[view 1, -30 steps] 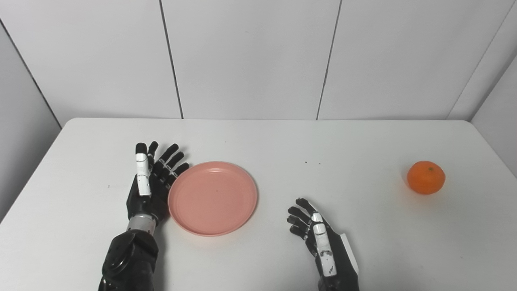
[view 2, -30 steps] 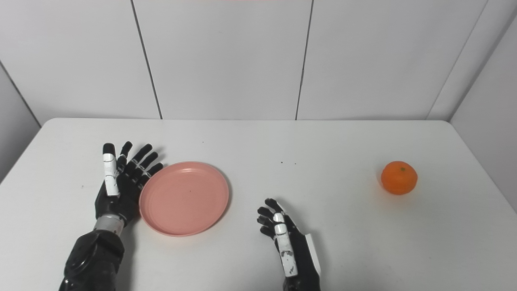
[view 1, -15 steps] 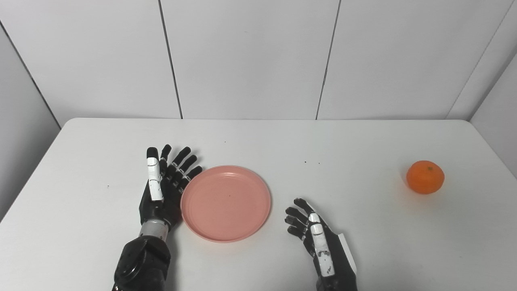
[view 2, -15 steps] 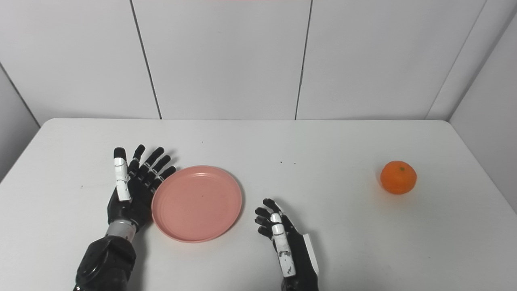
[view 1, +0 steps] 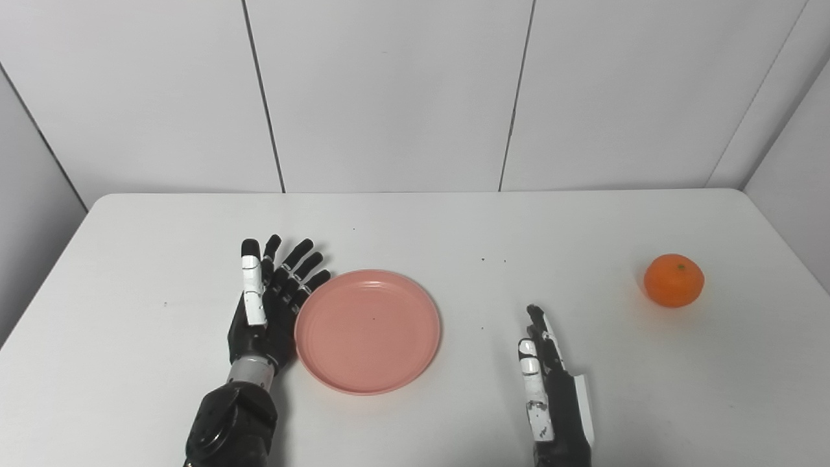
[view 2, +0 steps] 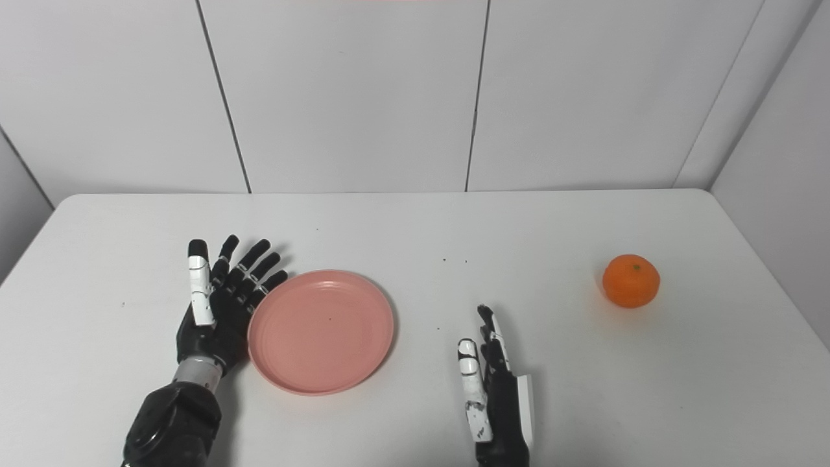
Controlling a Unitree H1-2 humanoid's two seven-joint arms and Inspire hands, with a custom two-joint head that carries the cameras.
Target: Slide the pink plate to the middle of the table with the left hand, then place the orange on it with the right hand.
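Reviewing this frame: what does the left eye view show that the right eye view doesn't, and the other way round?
Only the left eye view: a wider strip of the left side wall beyond the table's left edge.

Only the right eye view: a broader stretch of the right side wall past the table's right edge.

Both share the white table, the pink plate with the open left hand against its left rim, the open right hand edge-on near the front, holding nothing, and the orange alone at far right.
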